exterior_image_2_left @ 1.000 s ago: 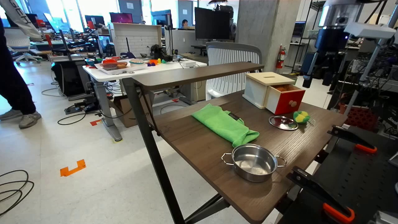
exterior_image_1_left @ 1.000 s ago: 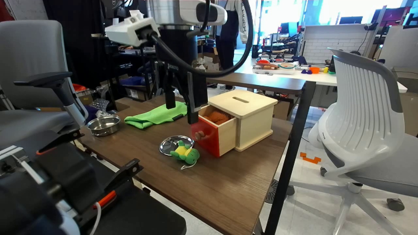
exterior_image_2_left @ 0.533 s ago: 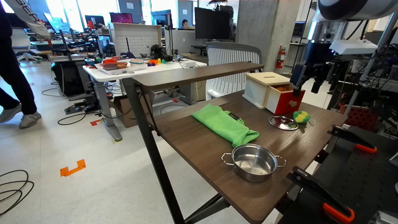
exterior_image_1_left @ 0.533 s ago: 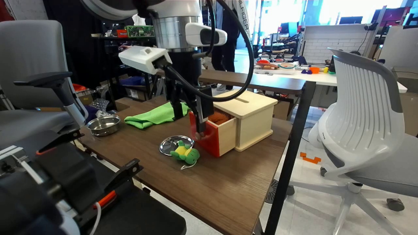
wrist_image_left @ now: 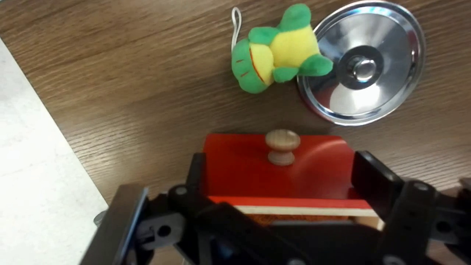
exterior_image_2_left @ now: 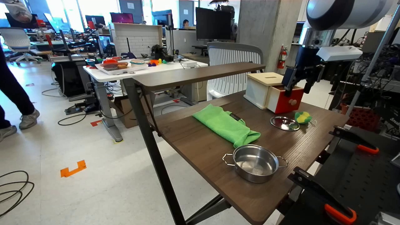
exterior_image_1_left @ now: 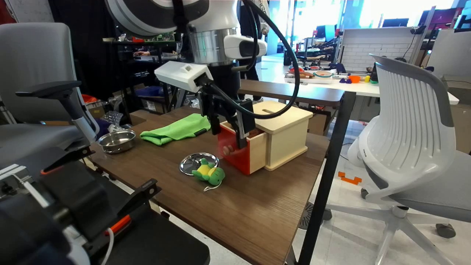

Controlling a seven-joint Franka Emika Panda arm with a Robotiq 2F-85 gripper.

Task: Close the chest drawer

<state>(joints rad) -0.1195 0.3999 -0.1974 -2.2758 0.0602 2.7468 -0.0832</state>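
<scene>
Drawer point(exterior_image_1_left: 245, 159) and pale wooden chest point(exterior_image_1_left: 289, 138) stand together at one end of a brown wooden table point(exterior_image_2_left: 193, 140), the drawer partway out, so that its red front panel point(wrist_image_left: 235, 173) sits clear of the chest. A rust-orange, rough-textured item point(wrist_image_left: 294, 218) shows inside, mostly hidden. At the front, the gripper point(wrist_image_left: 282, 167) points downward, its fingers point(wrist_image_left: 375, 184) spread wide and holding nothing; in the wrist view they stand toward opposite ends of the panel, with the panel's wooden knob point(wrist_image_left: 282, 141) seen between them. In an exterior view one fingertip point(exterior_image_1_left: 241, 142) overlaps the red face; whether it touches cannot be told. Near the panel a shiny metal lid point(wrist_image_left: 364, 70) lies on the table; beside it lies a green-and-yellow plush animal point(wrist_image_left: 292, 51), yellow belly upward, one green limb overlapping the lid's rim. In both exterior views a folded green cloth point(exterior_image_2_left: 223, 125) lies between the chest and a two-handled steel pot point(exterior_image_2_left: 254, 178), apart from both. A gray office chair point(exterior_image_1_left: 36, 70) stands near the pot's end of the table, a white-backed chair point(exterior_image_1_left: 408, 121) near the chest's end.
</scene>
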